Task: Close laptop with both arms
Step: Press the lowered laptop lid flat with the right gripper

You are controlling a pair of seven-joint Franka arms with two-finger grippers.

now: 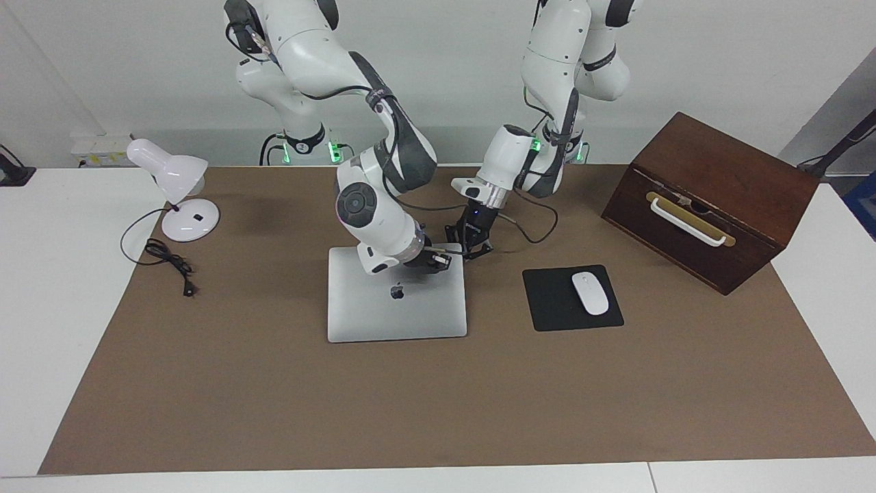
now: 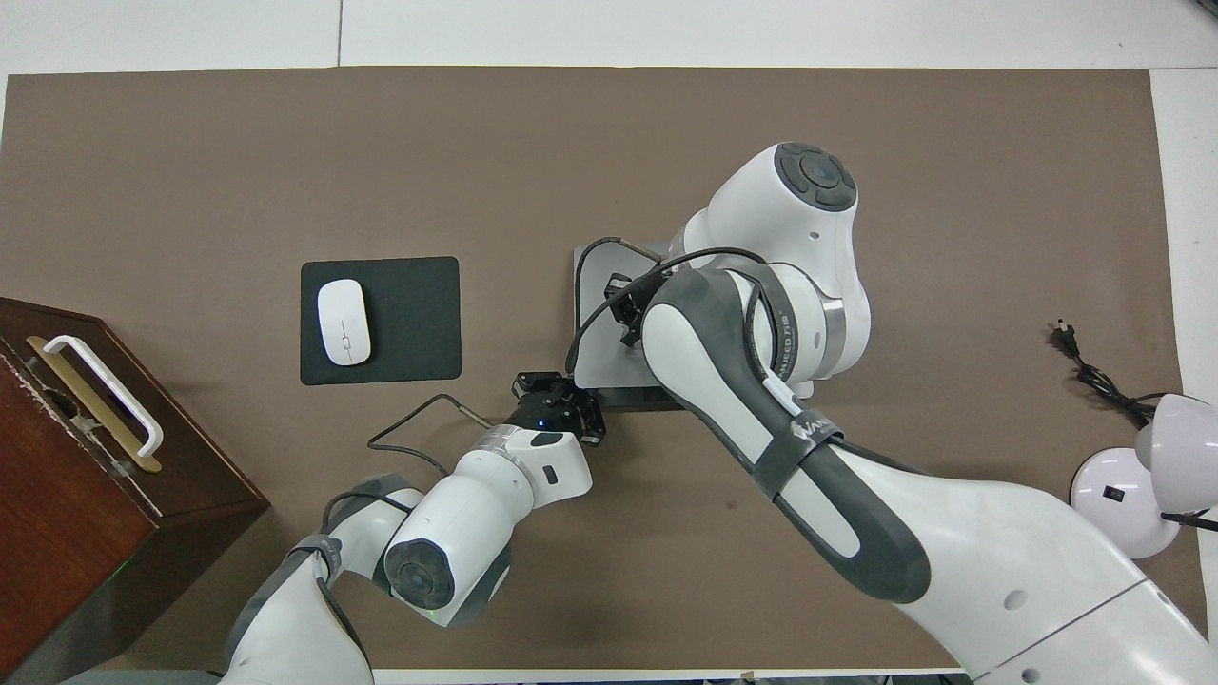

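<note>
Black jaws of the right gripper (image 1: 438,262) are closed on nothing and rest on the lid of the thin silver-grey metal laptop (image 1: 397,305), near its robot-side corner toward the left arm's end. The left gripper (image 1: 471,248), jaws likewise closed and empty, sits low just beside that same corner; whether it touches the lid's edge I cannot tell. From overhead, the right arm's bulky white and grey forearm hides most of the laptop, leaving a strip of lid. The laptop stands partly open, mid-surface, on the brown mat (image 1: 438,404) covering the white surface. Toward the left arm's end lie a black mouse pad (image 1: 551,315) carrying a white mouse (image 1: 590,293), then a dark wooden box (image 1: 712,198). Toward the right arm's end stands a white desk lamp (image 1: 174,195). Both arms bend steeply down from their bases.
</note>
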